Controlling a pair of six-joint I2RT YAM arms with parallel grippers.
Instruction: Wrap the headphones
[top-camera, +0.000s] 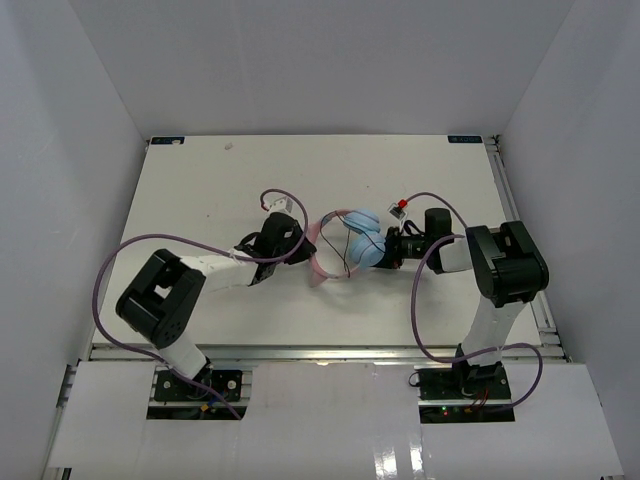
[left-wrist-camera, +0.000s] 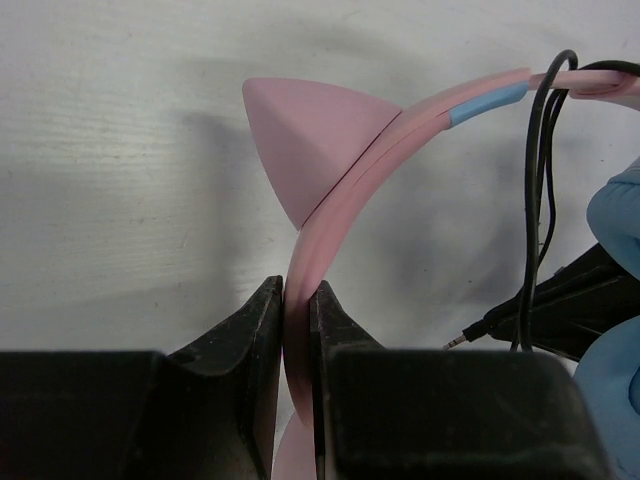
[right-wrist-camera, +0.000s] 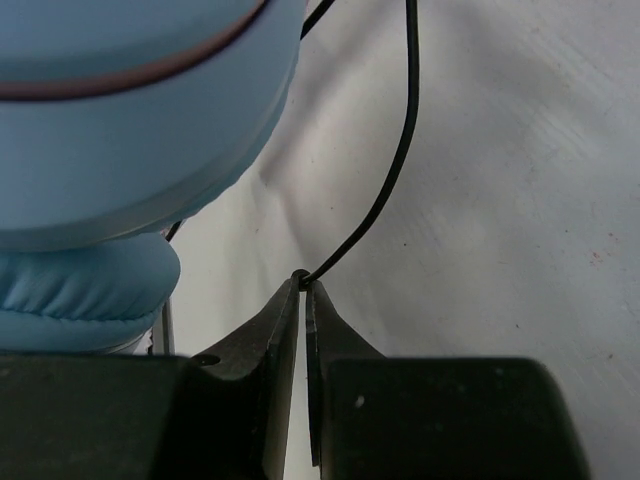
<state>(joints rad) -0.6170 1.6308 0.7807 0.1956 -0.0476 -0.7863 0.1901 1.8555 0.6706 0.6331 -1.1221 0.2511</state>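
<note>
The headphones lie mid-table: a pink headband (top-camera: 322, 252) with cat-ear points and two light-blue ear cups (top-camera: 367, 240). My left gripper (top-camera: 300, 243) is shut on the pink headband (left-wrist-camera: 330, 215), just below a cat ear (left-wrist-camera: 300, 140). My right gripper (top-camera: 392, 247) is next to the ear cups and shut on the thin black cable (right-wrist-camera: 385, 190) at its fingertips; a blue ear cup (right-wrist-camera: 130, 110) fills the upper left of that view. The cable (left-wrist-camera: 535, 150) loops over the headband, and its jack plug (left-wrist-camera: 462, 340) shows near the right gripper.
Thick purple robot cables (top-camera: 110, 270) arc beside each arm. A small white and red fitting sits on my right wrist. White walls enclose the table (top-camera: 200, 180) on three sides.
</note>
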